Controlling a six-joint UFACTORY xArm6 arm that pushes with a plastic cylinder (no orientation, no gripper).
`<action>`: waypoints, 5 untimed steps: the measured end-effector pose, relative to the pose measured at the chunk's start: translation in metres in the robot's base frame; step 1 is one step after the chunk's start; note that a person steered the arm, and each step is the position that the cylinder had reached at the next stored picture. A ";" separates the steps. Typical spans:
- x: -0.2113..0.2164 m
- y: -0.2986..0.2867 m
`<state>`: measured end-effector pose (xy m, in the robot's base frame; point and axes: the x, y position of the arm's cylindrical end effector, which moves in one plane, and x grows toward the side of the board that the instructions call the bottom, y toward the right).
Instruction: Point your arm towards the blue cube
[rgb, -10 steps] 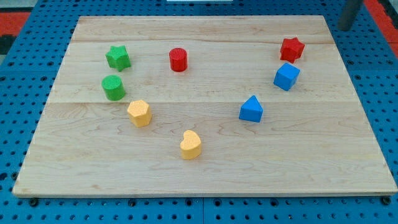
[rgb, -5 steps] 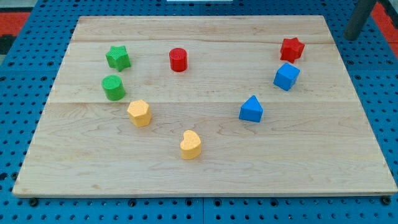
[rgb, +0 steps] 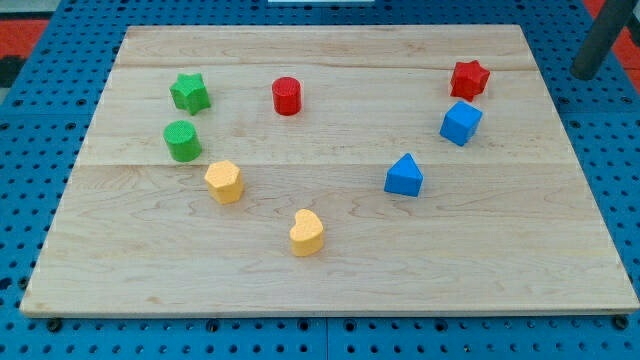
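Note:
The blue cube (rgb: 460, 123) sits on the wooden board (rgb: 330, 270) at the view's right, just below the red star (rgb: 469, 78). My tip (rgb: 584, 73) is the lower end of the dark rod at the view's top right corner. It is off the board, over the blue pegboard, to the right of and above the cube, well apart from it. No block touches the tip.
A blue triangular block (rgb: 404, 176) lies below left of the cube. A red cylinder (rgb: 287, 96), green star (rgb: 189, 92), green cylinder (rgb: 183, 141), yellow hexagon block (rgb: 224, 182) and yellow heart (rgb: 307, 232) lie further left.
The rod has moved right and down along the top right corner, from just right of the board's corner to farther out beside its right edge. No block has moved.

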<state>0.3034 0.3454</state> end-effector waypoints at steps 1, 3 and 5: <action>0.020 -0.002; 0.086 -0.061; 0.093 -0.121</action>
<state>0.3959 0.2246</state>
